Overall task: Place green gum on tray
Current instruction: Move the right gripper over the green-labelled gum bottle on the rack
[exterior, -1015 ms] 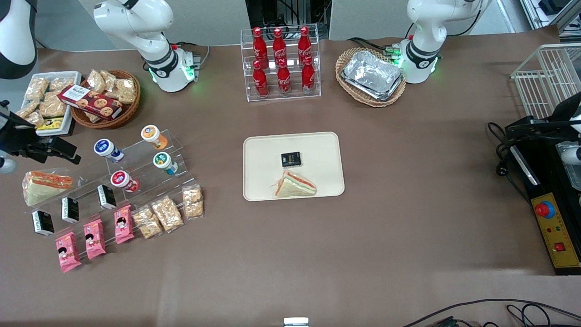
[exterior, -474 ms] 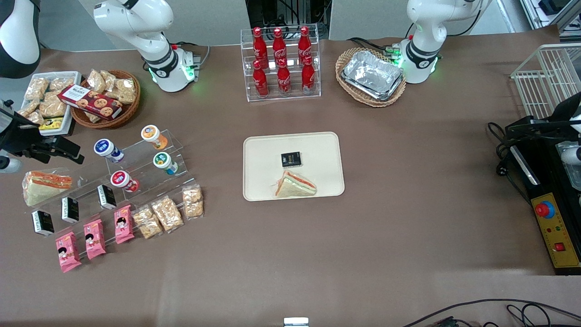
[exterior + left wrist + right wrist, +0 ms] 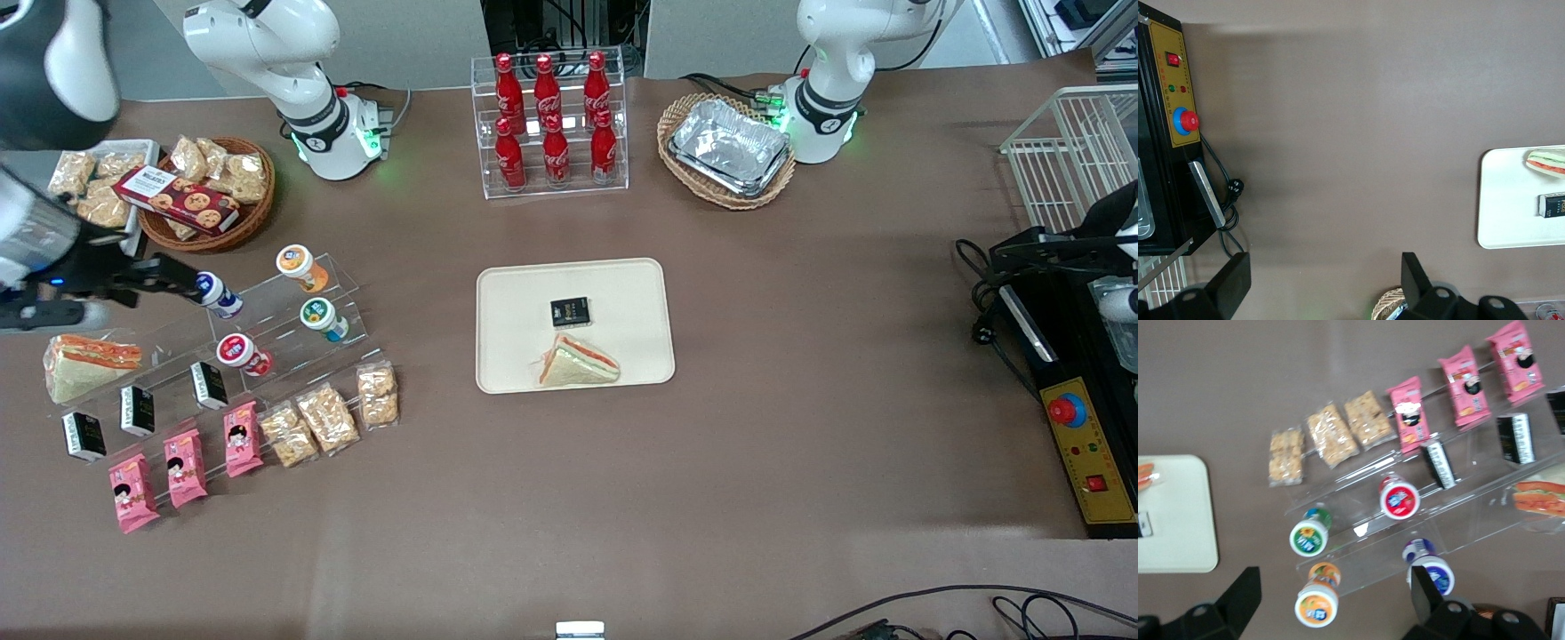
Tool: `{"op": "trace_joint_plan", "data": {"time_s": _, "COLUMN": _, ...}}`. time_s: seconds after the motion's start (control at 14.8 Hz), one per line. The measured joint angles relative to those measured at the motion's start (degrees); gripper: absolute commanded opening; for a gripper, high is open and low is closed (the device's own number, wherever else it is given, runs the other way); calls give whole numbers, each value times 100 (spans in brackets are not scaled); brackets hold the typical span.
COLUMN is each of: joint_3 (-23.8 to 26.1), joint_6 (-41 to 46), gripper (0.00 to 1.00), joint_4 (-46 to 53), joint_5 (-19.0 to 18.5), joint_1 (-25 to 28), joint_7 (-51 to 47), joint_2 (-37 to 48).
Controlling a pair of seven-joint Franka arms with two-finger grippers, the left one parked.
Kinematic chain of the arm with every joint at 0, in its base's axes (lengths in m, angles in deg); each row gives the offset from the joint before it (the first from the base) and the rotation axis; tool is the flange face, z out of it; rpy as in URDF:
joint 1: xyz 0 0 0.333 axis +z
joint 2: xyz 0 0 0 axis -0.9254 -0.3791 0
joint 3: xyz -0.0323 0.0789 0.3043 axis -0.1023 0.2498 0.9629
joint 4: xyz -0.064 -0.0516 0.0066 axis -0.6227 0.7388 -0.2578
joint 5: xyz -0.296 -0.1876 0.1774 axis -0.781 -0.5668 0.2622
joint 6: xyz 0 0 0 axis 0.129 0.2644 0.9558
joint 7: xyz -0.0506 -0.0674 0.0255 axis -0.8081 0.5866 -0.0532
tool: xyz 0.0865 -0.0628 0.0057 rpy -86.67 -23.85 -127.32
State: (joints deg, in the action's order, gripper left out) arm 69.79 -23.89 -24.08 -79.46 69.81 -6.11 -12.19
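We see our gripper (image 3: 182,278) with its fingers spread wide and grasping nothing, poised above the clear stepped rack (image 3: 267,333), high above the blue-lidded bottle (image 3: 216,294). The green gum (image 3: 322,318) rests on that rack, nearer the front camera than the orange-lidded bottle (image 3: 299,266). The tray (image 3: 622,311) sits mid-table, well apart toward the parked arm's end, carrying a sandwich (image 3: 578,363) and a small black packet (image 3: 570,311).

Green gum (image 3: 322,318) tilted on clear rack; cream tray (image 3: 516,356) well apart.
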Motion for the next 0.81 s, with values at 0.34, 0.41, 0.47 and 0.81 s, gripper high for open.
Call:
{"op": "trace_joint_plan", "data": {"time_s": 0.34, "joint_3": 320, "joint_6": -516, "gripper": 100, "joint_4": -948, "joint_5": 0, "joint_1": 36, "joint_7": -62, "joint_2": 538}}
{"op": "trace_joint_plan", "data": {"time_s": 0.41, "joint_3": 319, "joint_6": -598, "gripper": 100, "joint_4": -1115, "joint_5": 0, "joint_1": 33, "joint_7": -62, "joint_2": 620}}
{"op": "trace_joint_plan", "data": {"time_s": 0.47, "joint_3": 317, "joint_6": -656, "gripper": 100, "joint_4": -1222, "joint_5": 0, "joint_1": 30, "joint_7": -62, "joint_2": 661}}
{"op": "trace_joint_plan", "data": {"time_s": 0.81, "joint_3": 314, "joint_6": -1023, "gripper": 100, "joint_4": -1436, "joint_5": 0, "joint_1": 27, "joint_7": -62, "joint_2": 499}}
